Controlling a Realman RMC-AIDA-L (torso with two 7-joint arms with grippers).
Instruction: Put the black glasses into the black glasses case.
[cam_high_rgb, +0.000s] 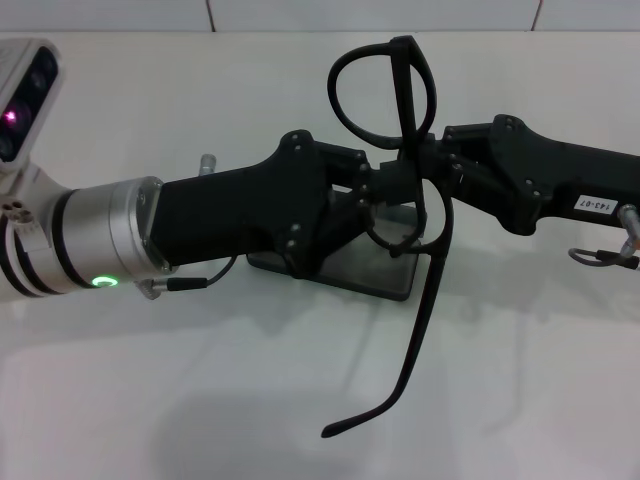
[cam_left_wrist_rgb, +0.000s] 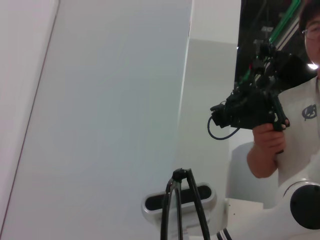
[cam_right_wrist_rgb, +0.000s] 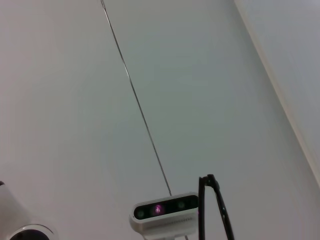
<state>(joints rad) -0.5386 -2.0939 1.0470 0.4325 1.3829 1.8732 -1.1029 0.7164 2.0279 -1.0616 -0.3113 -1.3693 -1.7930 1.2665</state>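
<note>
Both jaws look pinched on the black glasses (cam_high_rgb: 400, 130), so uneven pulling above the black glasses case (cam_high_rgb: 375, 265) could bend them.

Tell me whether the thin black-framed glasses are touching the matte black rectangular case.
Cannot tell. In the head view the thin black-framed glasses are held up between both grippers, overlapping the matte black rectangular case below; no gap or contact shows plainly.

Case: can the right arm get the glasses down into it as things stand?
No: the case lies open right below the glasses, but a temple still sticks out unfolded. And both grippers, left and right, meet at the frame, so the left crowds the drop.
</note>
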